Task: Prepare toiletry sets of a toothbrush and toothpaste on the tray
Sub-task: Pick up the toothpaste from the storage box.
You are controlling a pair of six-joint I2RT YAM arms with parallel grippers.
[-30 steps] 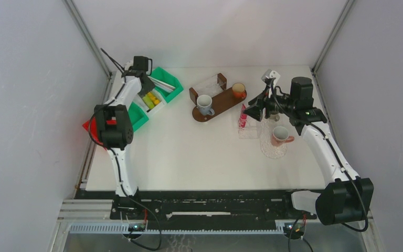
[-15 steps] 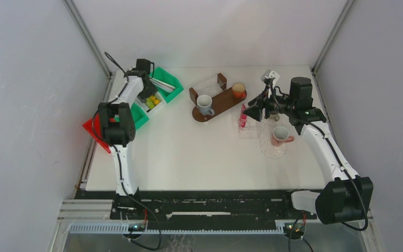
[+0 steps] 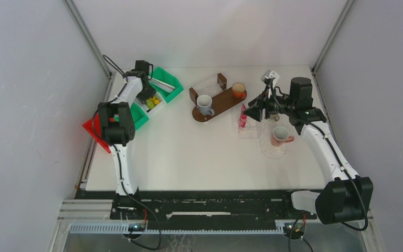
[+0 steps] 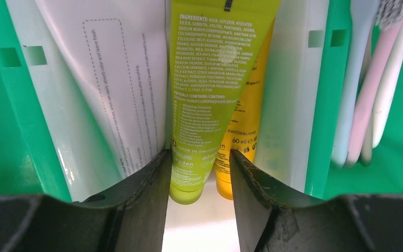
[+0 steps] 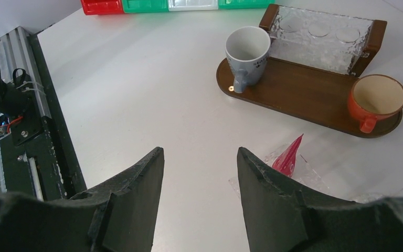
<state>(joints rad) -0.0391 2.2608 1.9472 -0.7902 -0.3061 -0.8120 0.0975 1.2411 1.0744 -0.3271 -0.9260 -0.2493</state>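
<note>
My left gripper (image 4: 198, 157) hangs released over the white bin (image 4: 288, 105) at the desk's (image 5: 136, 79) ten o'clock, jaws either side of the green-yellow tube's (image 4: 210, 79) cap end. My right gripper (image 5: 199, 157) is released and empty. At its one o'clock, the tray (image 5: 304, 100) carries a grey mug (image 5: 247, 52) and an orange cup (image 5: 377, 100).

grey mug (image 5: 247, 50) | orange cup (image 5: 376, 98) | both upright on tray (image 5: 304, 100)
</note>
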